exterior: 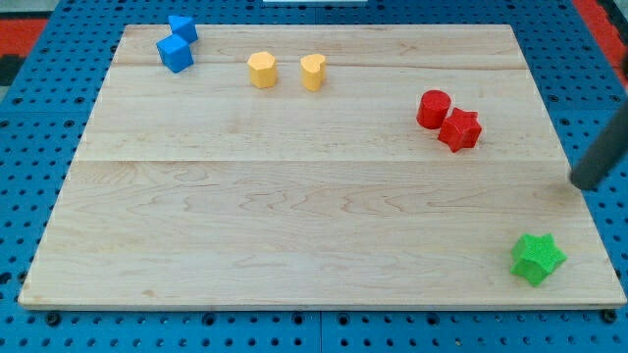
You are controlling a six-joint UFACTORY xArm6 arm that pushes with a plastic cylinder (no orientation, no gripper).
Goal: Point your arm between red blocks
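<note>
A red cylinder (pixel 433 108) and a red star block (pixel 459 129) stand touching each other at the view's upper right of the wooden board (pixel 294 196). My tip (pixel 584 183) is the lower end of a dark rod coming in from the view's right edge. It sits well to the right of and below the red blocks, near the board's right edge, and above the green star (pixel 537 258).
Two blue blocks (pixel 177 44) stand at the view's top left. A yellow hexagonal block (pixel 262 70) and a yellow heart block (pixel 313 72) stand at the top middle. A blue pegboard (pixel 29 147) surrounds the board.
</note>
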